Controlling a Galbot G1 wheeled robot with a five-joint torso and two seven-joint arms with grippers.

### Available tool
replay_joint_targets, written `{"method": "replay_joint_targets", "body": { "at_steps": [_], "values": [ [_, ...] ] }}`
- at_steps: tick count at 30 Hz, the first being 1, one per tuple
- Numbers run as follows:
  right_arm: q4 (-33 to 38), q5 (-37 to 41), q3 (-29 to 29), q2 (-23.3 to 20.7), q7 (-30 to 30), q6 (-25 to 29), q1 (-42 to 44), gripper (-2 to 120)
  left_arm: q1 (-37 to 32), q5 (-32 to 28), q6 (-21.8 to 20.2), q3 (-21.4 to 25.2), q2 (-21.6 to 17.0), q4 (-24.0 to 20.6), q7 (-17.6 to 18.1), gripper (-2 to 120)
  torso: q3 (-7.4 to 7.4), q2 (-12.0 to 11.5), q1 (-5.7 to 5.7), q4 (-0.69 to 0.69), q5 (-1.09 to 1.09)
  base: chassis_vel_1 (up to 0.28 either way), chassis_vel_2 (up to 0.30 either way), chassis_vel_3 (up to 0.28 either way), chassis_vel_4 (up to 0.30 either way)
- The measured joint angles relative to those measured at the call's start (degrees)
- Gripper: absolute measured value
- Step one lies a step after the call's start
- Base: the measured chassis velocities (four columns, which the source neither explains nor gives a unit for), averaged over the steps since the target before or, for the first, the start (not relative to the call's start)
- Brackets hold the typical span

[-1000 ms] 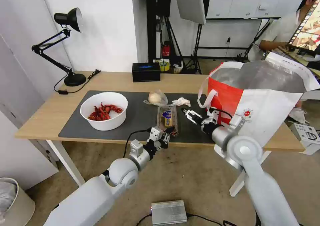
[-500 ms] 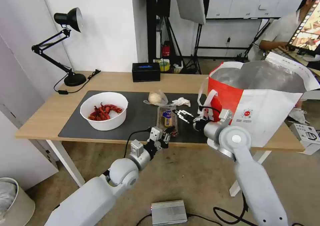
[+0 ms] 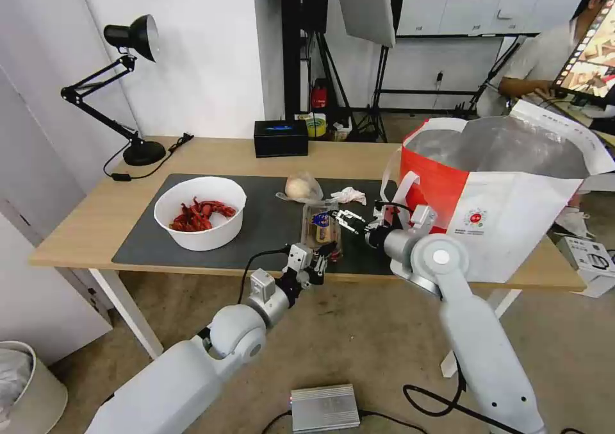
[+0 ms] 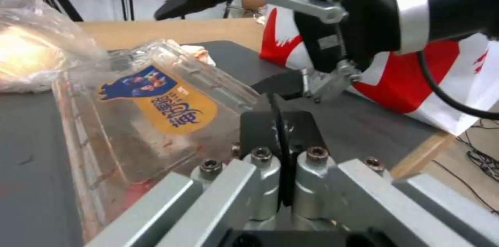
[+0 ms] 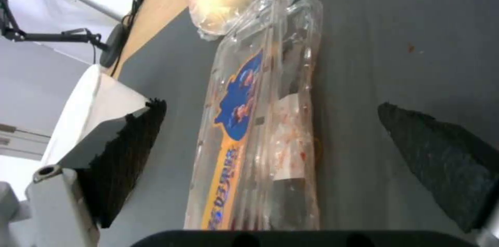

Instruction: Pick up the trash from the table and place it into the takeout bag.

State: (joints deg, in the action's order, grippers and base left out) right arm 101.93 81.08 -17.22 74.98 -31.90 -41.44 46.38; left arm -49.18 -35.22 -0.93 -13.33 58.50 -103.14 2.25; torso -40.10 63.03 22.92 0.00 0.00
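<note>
Light-wood table [image 3: 90, 219], dark grey mat [image 3: 269, 225], white wall behind

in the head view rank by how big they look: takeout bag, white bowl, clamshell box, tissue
1. takeout bag, though it sits nearer the camera
2. white bowl
3. clamshell box
4. tissue
</note>
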Motion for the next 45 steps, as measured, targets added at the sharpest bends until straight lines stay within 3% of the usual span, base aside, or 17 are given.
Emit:
{"method": "replay_joint_targets", "body": {
  "at_steps": [45],
  "values": [
    [-6.3,-2.8,2.7,4.9,-0.1,0.2,-3.0,100,-0.1,-0.1,0.5,-0.2,0.2,-0.2,0.0,0,0.0,0.0,-0.01,-0.01,-0.01,0.0,0.0,0.0,0.0]
  ]
}}
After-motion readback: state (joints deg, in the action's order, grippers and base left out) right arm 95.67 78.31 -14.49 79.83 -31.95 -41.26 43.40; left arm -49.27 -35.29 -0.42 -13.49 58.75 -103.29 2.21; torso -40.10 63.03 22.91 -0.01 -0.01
